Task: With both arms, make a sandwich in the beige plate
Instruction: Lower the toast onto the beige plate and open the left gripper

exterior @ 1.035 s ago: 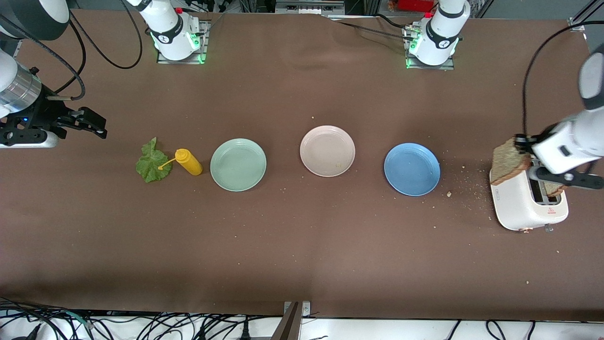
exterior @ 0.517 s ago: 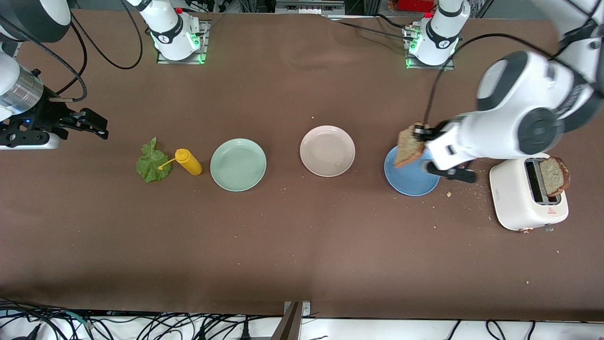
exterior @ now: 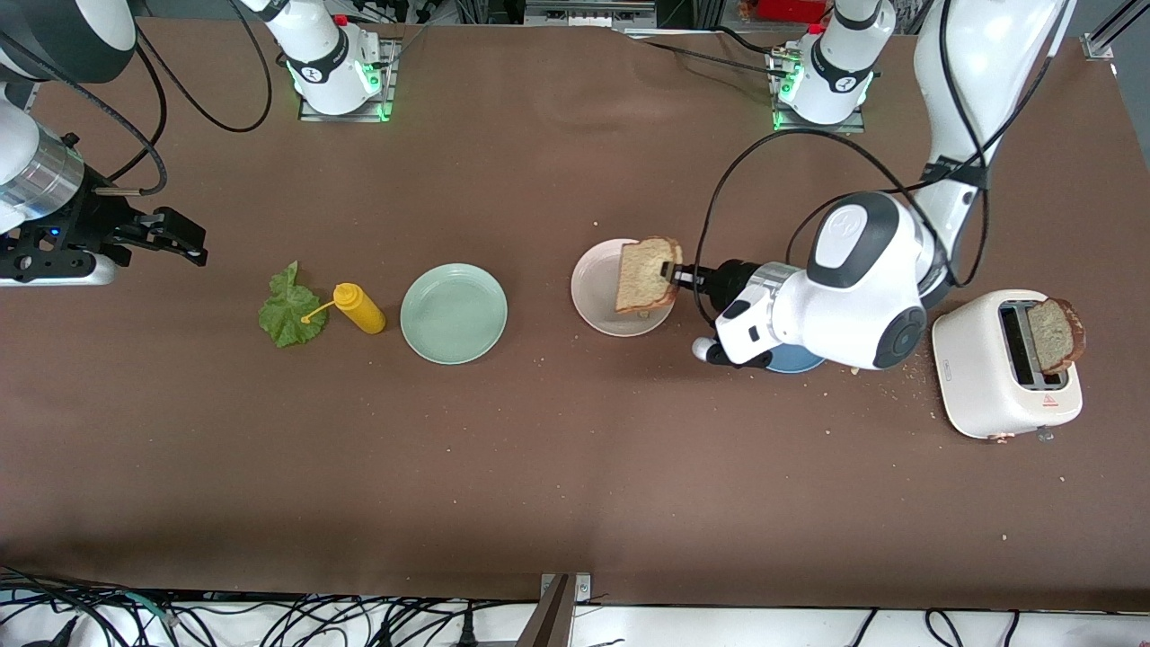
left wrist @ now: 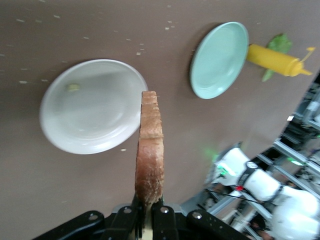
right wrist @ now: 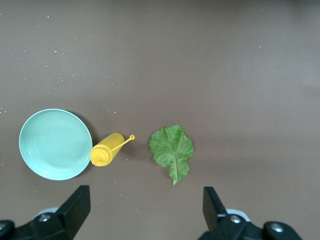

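A: We count two bread slices. One slice is pinched edge-on in the left gripper, over the beige plate, tilted, not lying flat. The other slice stands in the toaster at the left arm's end of the table.

B: We see three plates, all round with shallow rims: beige in the middle, a mint plate toward the right arm's end, and a blue plate mostly hidden under the left arm. There is one lettuce leaf, ruffled, and one yellow bottle lying just beside it, between leaf and mint plate.

A: The bread looks grainy with a darker crust; crumbs dot the brown table near the toaster.

B: The left wrist view shows the slice's thin crust edge and a crumb on the beige plate. The right wrist view shows the right gripper with fingers spread wide, holding nothing, waiting above the leaf and the bottle.
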You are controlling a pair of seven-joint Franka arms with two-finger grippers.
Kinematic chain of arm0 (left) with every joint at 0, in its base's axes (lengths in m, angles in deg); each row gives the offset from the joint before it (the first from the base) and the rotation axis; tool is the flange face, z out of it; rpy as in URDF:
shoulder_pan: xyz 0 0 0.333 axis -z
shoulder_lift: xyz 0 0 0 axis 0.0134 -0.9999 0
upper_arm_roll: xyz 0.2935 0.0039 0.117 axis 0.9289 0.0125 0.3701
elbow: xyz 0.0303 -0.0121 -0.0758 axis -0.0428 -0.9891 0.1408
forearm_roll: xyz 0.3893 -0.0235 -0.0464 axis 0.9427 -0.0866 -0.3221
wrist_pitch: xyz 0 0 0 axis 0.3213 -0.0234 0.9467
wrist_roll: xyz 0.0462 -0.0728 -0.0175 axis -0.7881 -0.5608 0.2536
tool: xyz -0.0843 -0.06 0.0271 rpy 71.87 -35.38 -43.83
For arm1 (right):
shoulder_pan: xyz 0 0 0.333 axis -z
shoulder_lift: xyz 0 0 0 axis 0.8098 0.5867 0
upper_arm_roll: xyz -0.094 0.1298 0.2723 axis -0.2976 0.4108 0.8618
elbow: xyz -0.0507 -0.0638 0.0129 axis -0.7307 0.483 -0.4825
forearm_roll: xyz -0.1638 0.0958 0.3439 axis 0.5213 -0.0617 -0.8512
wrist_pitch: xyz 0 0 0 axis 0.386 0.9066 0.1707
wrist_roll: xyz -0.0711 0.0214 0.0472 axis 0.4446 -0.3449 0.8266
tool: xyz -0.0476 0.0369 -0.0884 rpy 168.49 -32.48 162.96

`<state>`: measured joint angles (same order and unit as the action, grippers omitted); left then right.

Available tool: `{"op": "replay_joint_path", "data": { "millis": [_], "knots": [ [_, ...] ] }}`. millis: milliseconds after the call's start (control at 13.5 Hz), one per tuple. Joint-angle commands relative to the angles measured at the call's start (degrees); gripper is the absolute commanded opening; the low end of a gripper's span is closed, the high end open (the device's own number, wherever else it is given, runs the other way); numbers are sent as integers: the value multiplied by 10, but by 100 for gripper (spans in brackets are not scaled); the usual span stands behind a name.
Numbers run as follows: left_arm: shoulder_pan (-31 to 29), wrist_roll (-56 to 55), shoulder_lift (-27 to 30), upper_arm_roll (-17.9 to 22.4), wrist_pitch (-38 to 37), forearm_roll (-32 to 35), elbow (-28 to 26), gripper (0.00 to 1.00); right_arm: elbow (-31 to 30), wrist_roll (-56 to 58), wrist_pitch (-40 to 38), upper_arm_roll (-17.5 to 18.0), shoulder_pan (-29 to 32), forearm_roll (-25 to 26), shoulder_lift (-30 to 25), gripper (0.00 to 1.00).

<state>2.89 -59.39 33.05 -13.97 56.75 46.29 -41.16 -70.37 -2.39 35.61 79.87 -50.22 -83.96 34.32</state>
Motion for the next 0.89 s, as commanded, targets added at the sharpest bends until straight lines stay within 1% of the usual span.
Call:
{"op": "replay_joint_path", "data": {
  "millis": [0, 148, 369, 517, 591, 739, 813],
  "knots": [
    [21, 23, -21, 1, 10, -46, 4, 0, 9, 2, 0, 0, 0, -9, 6, 100],
    [24, 71, -40, 1, 11, -58, -1, 0, 9, 2, 0, 0, 0, -9, 6, 100],
    [16, 132, -43, 1, 22, -62, -26, 0, 9, 2, 0, 0, 0, -9, 6, 100],
    [14, 152, -44, 2, 23, -62, -41, 0, 9, 2, 0, 0, 0, -9, 6, 100],
    [14, 169, -44, 2, 35, -62, -53, 0, 9, 2, 0, 0, 0, -9, 6, 100],
    [9, 226, -48, 2, 85, -64, -94, 0, 9, 2, 0, 0, 1, -9, 6, 100],
    [7, 238, -55, 2, 92, -71, -96, 0, 9, 2, 0, 0, 1, -9, 6, 100]
  ]
}}
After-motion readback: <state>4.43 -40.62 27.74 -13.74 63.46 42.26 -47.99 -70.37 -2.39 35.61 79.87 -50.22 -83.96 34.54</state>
